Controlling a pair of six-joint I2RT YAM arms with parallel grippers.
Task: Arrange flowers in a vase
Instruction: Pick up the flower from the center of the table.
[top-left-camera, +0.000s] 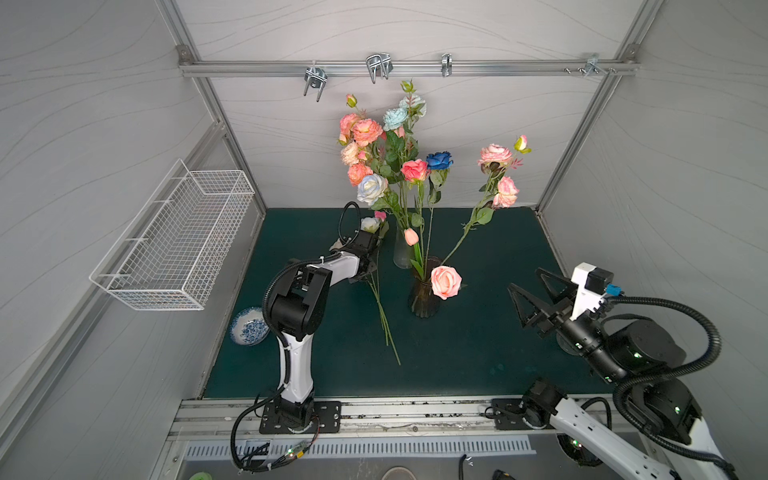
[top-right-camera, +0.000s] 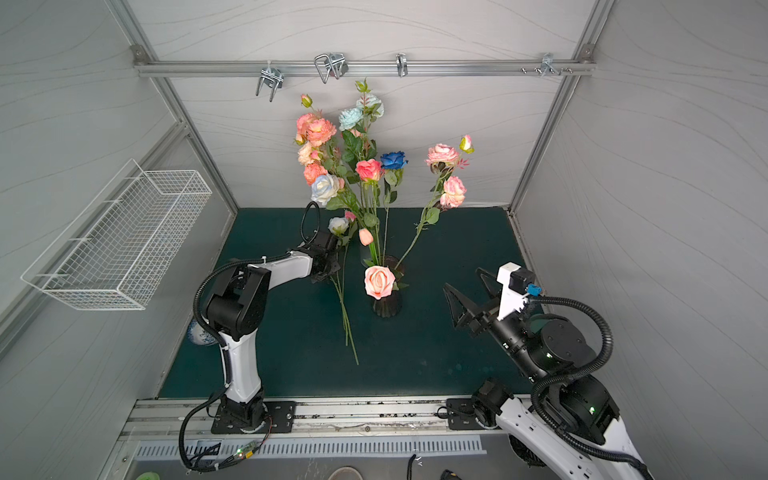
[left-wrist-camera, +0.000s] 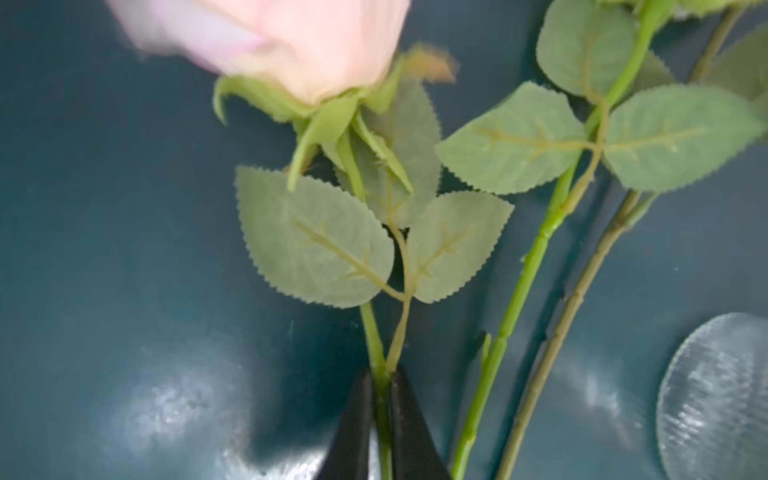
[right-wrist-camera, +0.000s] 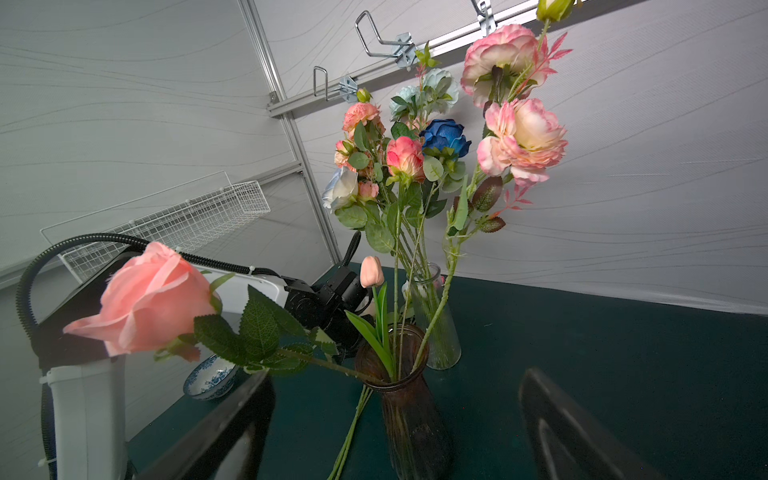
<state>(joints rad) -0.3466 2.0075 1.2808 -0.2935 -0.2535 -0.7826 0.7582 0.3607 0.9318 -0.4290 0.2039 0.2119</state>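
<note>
L arm (top-left-camera: 332, 266) has its jaws shut tight on the stem (left-wrist-camera: 375, 353) of a pale pink rose (left-wrist-camera: 291, 41), low over the green tabletop (top-left-camera: 478, 353) just left of the clear vase (top-left-camera: 402, 251), w/ two loose stems (left-wrist-camera: 520, 291) lying beside it. R arm (top-left-camera: 582, 332) hangs at the right w/ jaws wide open & empty, well apart from the dark vase (top-left-camera: 424, 299), which holds a peach rose (top-left-camera: 446, 281), tulip bud (top-left-camera: 411, 236) & pink spray (top-left-camera: 496, 156). Rest of the flowers (top-left-camera: 374, 137), incl. the deep blue rose (top-left-camera: 439, 160), stand tall at the back above both vases.
</note>
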